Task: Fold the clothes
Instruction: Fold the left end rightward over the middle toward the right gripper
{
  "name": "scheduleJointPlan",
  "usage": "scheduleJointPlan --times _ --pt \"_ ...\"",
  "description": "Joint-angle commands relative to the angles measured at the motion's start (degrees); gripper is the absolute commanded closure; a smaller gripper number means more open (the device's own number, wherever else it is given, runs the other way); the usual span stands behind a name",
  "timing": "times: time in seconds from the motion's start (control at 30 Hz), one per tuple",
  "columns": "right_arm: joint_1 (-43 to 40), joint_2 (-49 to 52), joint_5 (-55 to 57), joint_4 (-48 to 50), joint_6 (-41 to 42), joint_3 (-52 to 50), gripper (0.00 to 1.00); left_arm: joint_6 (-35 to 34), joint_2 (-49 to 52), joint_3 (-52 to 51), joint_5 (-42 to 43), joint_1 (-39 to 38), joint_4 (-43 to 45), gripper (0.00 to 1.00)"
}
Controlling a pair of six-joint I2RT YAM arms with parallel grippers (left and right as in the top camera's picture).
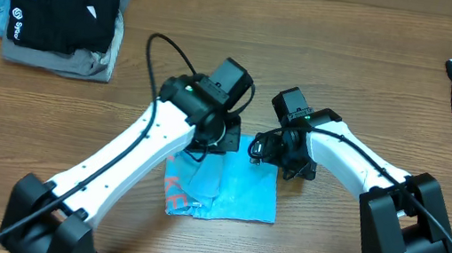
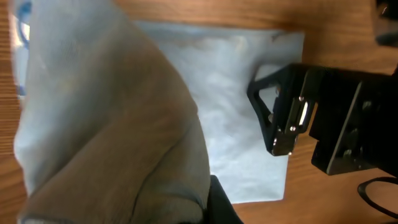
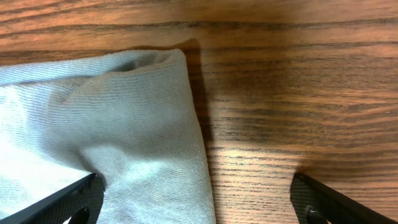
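Looking from overhead, the light blue T-shirt (image 1: pixel 242 196) lies mid-way along the table (image 1: pixel 224 19), with the left gripper (image 1: pixel 209 149) jaws clamped on its raised fold (image 1: pixel 200 177). The left wrist view shows that fold sagging, so it is better carried across taut. In the right wrist view the right gripper (image 3: pixel 199 199) jaws are spread wide astride the shirt's corner and should pin it first.

From where I stand, the left white-and-black arm (image 1: pixel 128 152) stretches from the near-left corner diagonally up to mid-table. Its wrist is bent over so the left two-finger gripper (image 1: pixel 207 149) points down at the surface. The jaws are closed tight, pinching a raised fold of the light blue cloth T-shirt (image 1: pixel 239 187). The right white-and-black arm (image 1: pixel 355 164) rises from the near-right, elbow folded, forearm reaching leftward. The right two-finger gripper (image 3: pixel 199 208) hangs low just beside the left one, its black fingers (image 3: pixel 68 199) spread wide and holding nothing.
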Motion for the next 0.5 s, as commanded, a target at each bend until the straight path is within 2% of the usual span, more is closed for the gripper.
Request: scheduleJointPlan --times 0.0,0.27,0.47 --pt "-0.02 -0.24 -2.45 0.61 -0.42 -1.14 0.0 -0.72 2.12 1.27 3.48 -1.31 0.59 0.95" --pt "-0.68 -0.24 -2.43 0.48 -0.42 -0.96 0.0 -0.74 2.97 1.27 5.49 -2.43 3.56 0.94" --pt "-5.14 -0.26 -2.84 -2.84 -1.38 1.46 0.0 -0.81 2.99 1.27 6.36 -2.47 7.19 0.93"
